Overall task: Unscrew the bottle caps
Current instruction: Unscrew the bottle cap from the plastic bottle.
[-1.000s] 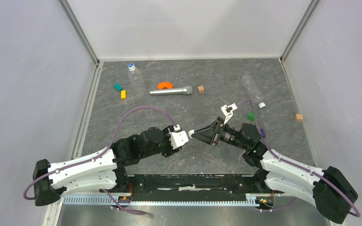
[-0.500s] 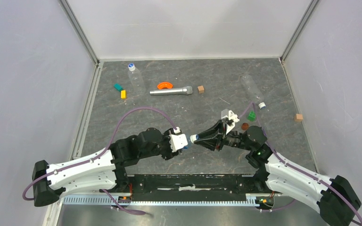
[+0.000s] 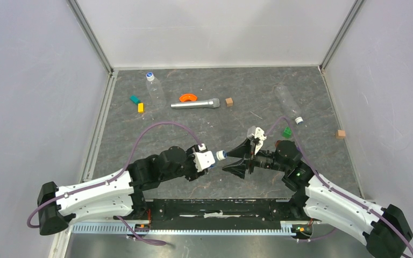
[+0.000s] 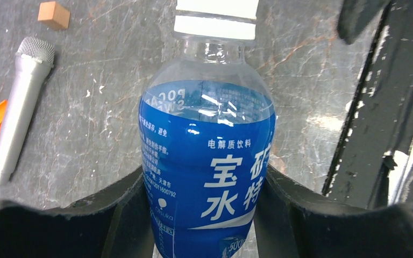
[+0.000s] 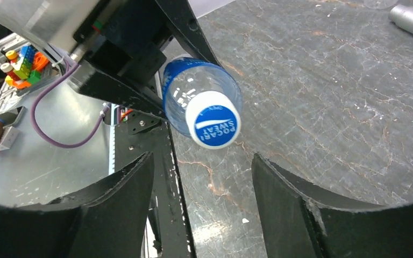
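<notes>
Holding gripper: the left gripper (image 3: 209, 159) is clamped on the short clear plastic bottle with the blue label (image 4: 207, 161), one black finger pressed to each side of the label.
Bottle position: held above the dark grey marbled table (image 3: 220, 129), between the two arms and away from their bases.
Bottle axis: roughly level in the top view, running left to right; the neck points away from the left wrist, toward the right gripper (image 5: 201, 169).
Cap: white-rimmed round plastic screw cap with a blue top (image 5: 213, 119), seated on the neck, its face turned to the right wrist camera (printed lettering readable).
Right gripper: jaws spread, one on either side of the cap's line, touching neither cap nor bottle.
Other bottles: two unlabelled clear plastic bottles lie on the table, one far left (image 3: 154, 92) with its cap end pointing away from the arms, one far right (image 3: 286, 102) with its cap end pointing toward the near right.
Background: silver microphone-like cylinder (image 3: 195, 103) lying crosswise, just beside an orange curved piece (image 3: 187, 97).
</notes>
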{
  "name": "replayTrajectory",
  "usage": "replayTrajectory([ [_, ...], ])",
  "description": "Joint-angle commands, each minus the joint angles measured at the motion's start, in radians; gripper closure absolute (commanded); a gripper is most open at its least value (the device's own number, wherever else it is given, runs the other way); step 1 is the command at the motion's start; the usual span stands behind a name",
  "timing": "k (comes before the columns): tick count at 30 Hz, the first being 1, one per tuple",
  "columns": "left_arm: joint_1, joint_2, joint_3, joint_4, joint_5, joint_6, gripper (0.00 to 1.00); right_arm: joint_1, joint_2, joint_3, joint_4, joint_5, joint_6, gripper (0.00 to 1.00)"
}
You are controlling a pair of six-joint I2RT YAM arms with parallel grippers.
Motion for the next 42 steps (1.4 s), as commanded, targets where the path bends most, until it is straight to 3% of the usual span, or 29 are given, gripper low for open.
replayTrajectory([
  [1,-0.002,0.033,0.007,0.025,-0.072,-0.018,0.96,0.003,-0.041,0.027,0.007,-0.004,0.094,0.27],
  [4,-0.002,0.05,0.02,0.016,-0.069,-0.024,0.96,0.005,-0.054,0.01,0.074,0.032,0.198,0.25],
  [12,-0.003,0.054,0.035,0.016,-0.052,-0.022,0.96,0.004,-0.048,-0.043,0.191,0.313,0.487,0.24],
  [18,-0.002,0.039,0.033,0.018,-0.037,-0.032,0.96,0.004,0.027,-0.04,0.239,0.259,0.549,0.24],
  [24,-0.002,0.038,0.035,0.016,-0.034,-0.04,0.96,0.004,0.107,-0.037,0.318,0.163,0.595,0.39],
  [28,-0.002,0.027,0.028,0.017,-0.033,-0.047,0.96,0.004,0.126,-0.047,0.347,0.126,0.595,0.61],
  [32,-0.003,0.022,0.028,0.018,-0.039,-0.038,0.96,0.004,0.115,-0.045,0.327,0.102,0.515,0.72],
  [42,-0.002,-0.019,0.008,0.061,0.023,-0.044,0.96,0.004,0.1,-0.02,0.259,-0.034,0.153,0.73],
])
